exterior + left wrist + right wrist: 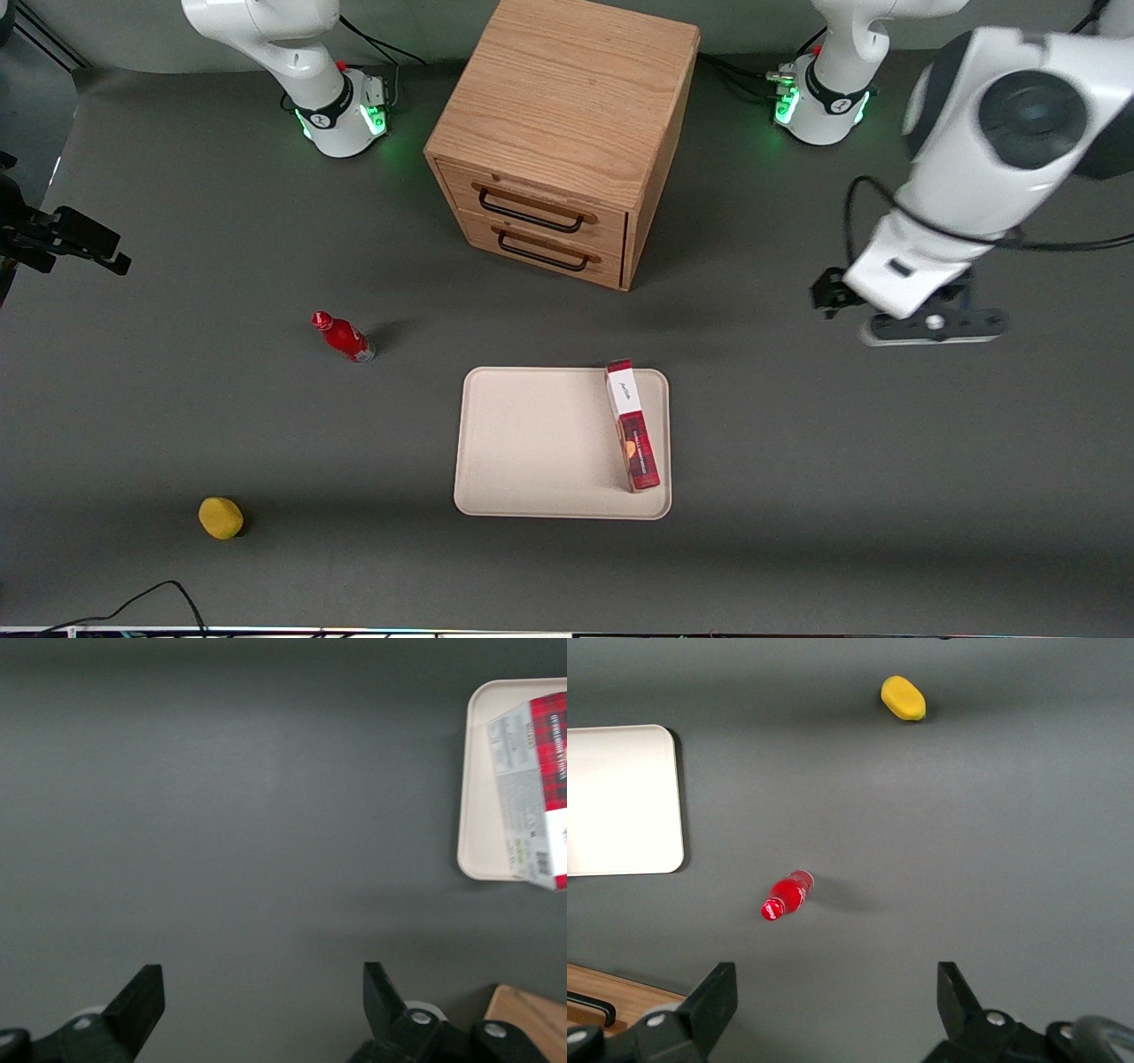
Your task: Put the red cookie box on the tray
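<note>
The red cookie box (633, 434) lies on the cream-white tray (540, 443), along the tray's edge toward the working arm's end of the table. In the left wrist view the box (536, 780) shows its tartan and white label on the tray (478, 815). The left gripper (930, 326) hangs above bare table toward the working arm's end, well apart from the tray and farther from the front camera than it. In the left wrist view the gripper (263, 1010) is open and empty, its fingers (142, 1001) wide apart over grey table.
A wooden two-drawer cabinet (563, 133) stands farther from the front camera than the tray. A small red bottle (344, 337) and a yellow object (221, 517) lie toward the parked arm's end. A black cable (133, 602) lies near the front edge.
</note>
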